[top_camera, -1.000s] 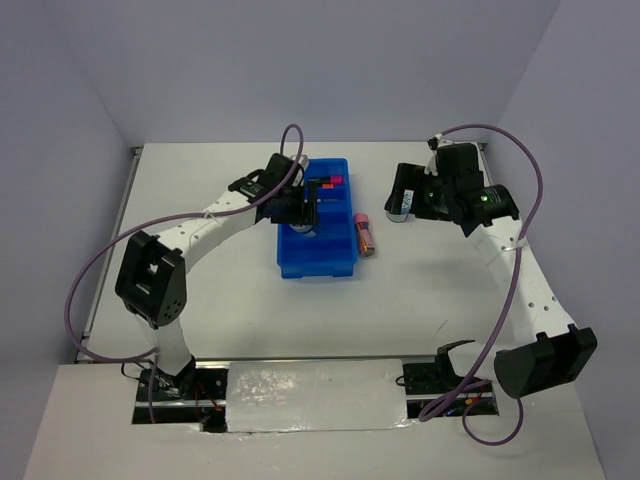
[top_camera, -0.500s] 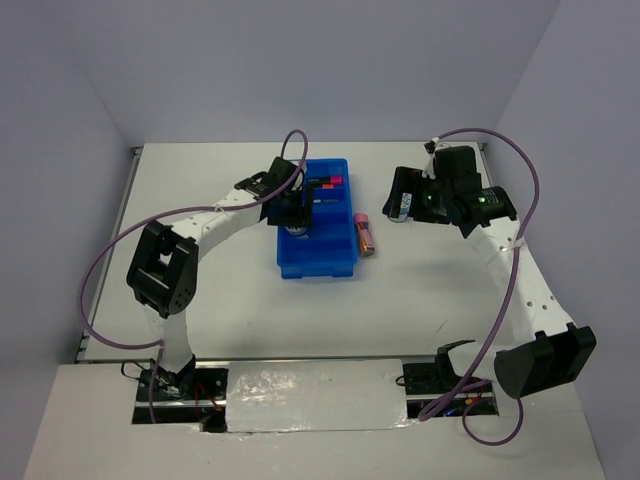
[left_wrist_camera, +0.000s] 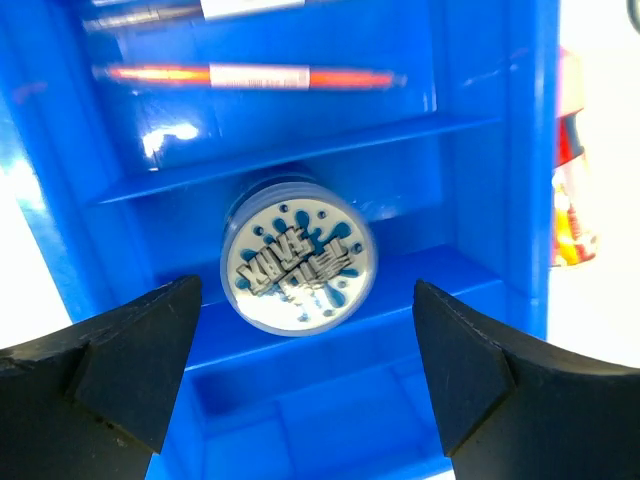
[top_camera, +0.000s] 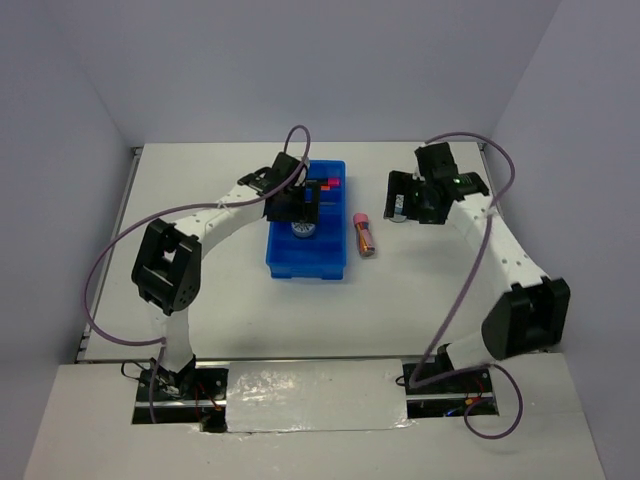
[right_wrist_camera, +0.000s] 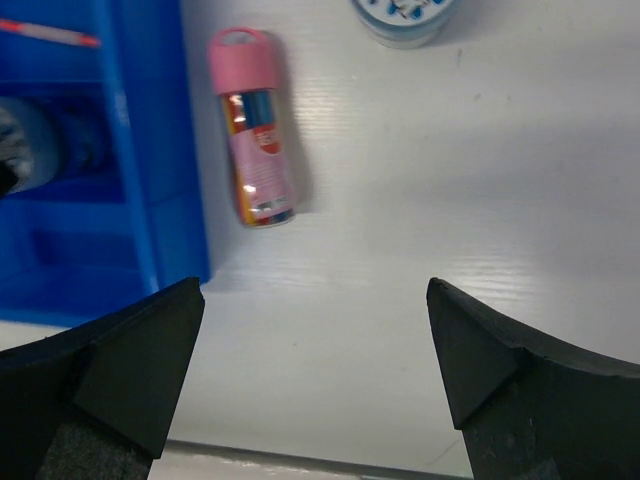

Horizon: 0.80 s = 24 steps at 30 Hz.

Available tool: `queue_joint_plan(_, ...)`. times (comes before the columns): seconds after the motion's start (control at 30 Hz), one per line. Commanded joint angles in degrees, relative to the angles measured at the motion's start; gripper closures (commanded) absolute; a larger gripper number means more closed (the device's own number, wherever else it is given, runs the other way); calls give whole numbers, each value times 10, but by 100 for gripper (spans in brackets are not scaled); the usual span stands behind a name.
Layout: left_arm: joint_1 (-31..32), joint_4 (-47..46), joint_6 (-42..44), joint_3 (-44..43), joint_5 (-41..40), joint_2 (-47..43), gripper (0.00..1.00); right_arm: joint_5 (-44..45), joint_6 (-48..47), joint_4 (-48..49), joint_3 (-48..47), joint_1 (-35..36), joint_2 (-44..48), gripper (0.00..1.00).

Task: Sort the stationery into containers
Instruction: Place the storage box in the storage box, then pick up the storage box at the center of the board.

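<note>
Starting at the tray [top_camera: 305,262], your left gripper [left_wrist_camera: 305,300] hangs right above it. Its jaws are wide apart and hold nothing. Under it, one lidded tub [left_wrist_camera: 298,262] lies inside the tray, in a middle part. It looks tipped against a divider [left_wrist_camera: 300,150], but I cannot tell for sure. In the next part of the tray lie an orange pen [left_wrist_camera: 250,76] and a grey pen [left_wrist_camera: 150,14].

Just right of the tray, on the table [right_wrist_camera: 450,200], lies the pink tube [right_wrist_camera: 255,170]. It is very near the tray wall [right_wrist_camera: 150,150] but not touching it. Farther right of the tray sits the second tub [right_wrist_camera: 405,15]. Your right gripper [right_wrist_camera: 315,295] hovers right of the tray, over bare table, jaws wide apart and empty.

Here is what I think could go wrong. The tube is round, so a bump from one jaw may roll it away. It lies so close to the tray that a jaw may hit the wall and shove the tray. Lift the left gripper straight up, or a jaw may catch a divider and knock the tub.
</note>
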<state>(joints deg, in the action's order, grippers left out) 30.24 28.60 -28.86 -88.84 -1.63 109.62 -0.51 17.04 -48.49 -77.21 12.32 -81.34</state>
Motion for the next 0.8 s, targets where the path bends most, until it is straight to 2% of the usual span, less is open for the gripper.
queue_joint_plan(0.0,-2,20,-11,-49,3,-25,1,48,-12,16,-35,-13,-65,0)
queue_joint_plan(0.17,-1,59,-25,-98,25,-43,1,67,-20,39,-104,-39,-171,0)
queue_joint_plan(0.3,-1,75,-40,-100,52,-98,1,54,-30,54,-163,-48,-240,0)
queue_joint_plan(0.5,-4,147,-29,-103,28,-171,1,38,-47,22,-281,-53,-350,0)
queue_joint_plan(0.63,-23,176,-18,-72,19,-225,1,52,-46,6,-298,-53,-406,1)
queue_joint_plan(0.77,-50,196,-5,-40,19,-285,1,80,-39,4,-290,-53,-419,5)
